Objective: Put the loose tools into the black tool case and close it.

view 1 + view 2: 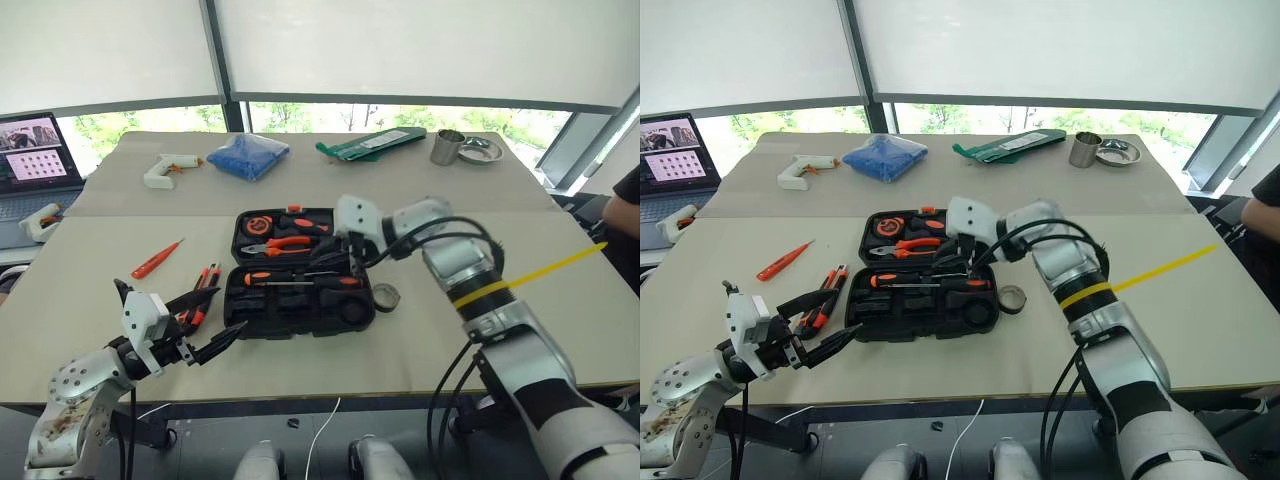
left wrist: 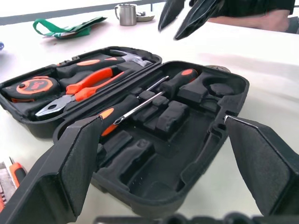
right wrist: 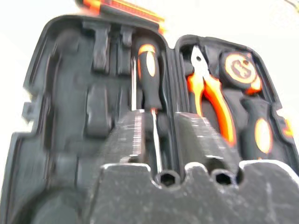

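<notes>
Now right gripper [image 1: 352,262] jaws partly open, empty, above open black tool case [image 1: 300,300] (two screwdrivers [image 1: 300,280] seated); left gripper [image 1: 205,325] jaws wide, empty.

three loose tools [image 1: 200,293], one tape roll [image 1: 386,296], one case [image 1: 300,272]

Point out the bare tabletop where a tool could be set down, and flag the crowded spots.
Bare: the stretch between the black tool case and the glue gun and blue cloth; also the wide area right of the tape roll. Crowded: the strip left of the case, where the utility knives and the red pen-like tool lie by the left gripper; over the case hangs the right gripper.
</notes>
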Controlling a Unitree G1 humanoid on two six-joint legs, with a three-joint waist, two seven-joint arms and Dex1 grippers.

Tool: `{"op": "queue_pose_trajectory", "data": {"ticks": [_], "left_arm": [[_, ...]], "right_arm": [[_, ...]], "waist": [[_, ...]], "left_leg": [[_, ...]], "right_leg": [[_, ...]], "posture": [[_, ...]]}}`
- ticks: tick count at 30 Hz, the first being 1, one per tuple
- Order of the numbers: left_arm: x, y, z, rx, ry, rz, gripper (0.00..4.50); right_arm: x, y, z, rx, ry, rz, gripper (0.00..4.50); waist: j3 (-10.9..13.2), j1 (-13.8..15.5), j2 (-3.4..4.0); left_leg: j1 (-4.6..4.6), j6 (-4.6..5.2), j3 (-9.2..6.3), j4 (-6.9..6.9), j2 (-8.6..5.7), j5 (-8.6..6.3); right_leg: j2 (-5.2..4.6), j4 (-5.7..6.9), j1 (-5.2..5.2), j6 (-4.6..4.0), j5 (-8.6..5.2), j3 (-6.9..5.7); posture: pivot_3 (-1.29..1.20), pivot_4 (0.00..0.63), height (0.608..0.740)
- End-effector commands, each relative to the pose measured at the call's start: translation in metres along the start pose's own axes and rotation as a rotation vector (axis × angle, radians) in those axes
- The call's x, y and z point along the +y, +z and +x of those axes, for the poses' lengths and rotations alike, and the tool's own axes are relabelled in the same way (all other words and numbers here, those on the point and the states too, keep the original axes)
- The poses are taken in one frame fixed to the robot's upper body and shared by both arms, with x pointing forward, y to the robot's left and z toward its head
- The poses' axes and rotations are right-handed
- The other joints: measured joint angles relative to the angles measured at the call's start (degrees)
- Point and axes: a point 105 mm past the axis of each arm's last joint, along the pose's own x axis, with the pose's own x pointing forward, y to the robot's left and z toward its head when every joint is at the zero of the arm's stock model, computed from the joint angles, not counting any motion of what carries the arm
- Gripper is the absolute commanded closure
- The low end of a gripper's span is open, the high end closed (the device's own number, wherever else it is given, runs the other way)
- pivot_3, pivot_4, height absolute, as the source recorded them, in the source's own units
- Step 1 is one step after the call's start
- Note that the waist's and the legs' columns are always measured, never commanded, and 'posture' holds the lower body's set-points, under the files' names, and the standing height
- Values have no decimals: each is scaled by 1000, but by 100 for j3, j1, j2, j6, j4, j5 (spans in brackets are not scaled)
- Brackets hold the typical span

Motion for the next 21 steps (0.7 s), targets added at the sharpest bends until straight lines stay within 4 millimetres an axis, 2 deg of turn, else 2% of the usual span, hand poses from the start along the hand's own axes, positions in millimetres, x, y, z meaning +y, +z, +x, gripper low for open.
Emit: {"op": "queue_pose_trajectory", "data": {"ticks": [1,6,17,19,21], "left_arm": [[2,8,-5,-2,-6,28,0],[6,8,-7,1,8,28,0],[10,12,-7,10,17,30,0],[12,13,-7,14,25,30,0],[13,13,-7,16,37,26,0]], "right_arm": [[-6,-9,4,1,-58,-3,4484],[4,-30,18,66,-22,33,4484],[16,-51,36,154,28,48,4484],[18,-50,40,150,28,42,4484],[14,-38,41,87,10,25,4484]], "waist": [[0,4,0],[1,-10,2],[0,-61,2],[0,-85,2],[-1,-127,2]], "left_leg": [[-1,0,0,0,-1,0],[3,-1,0,0,-1,1],[29,-1,4,-3,9,1],[40,-1,5,-4,10,1],[48,-1,7,-4,14,1]], "right_leg": [[-1,1,0,0,0,0],[-1,0,1,0,0,0],[7,8,16,-8,0,1],[8,9,23,-10,-1,1],[10,10,29,-13,-3,1]], "posture": [[0,150,740],[0,150,740],[0,150,740],[0,150,740],[0,150,740]]}}
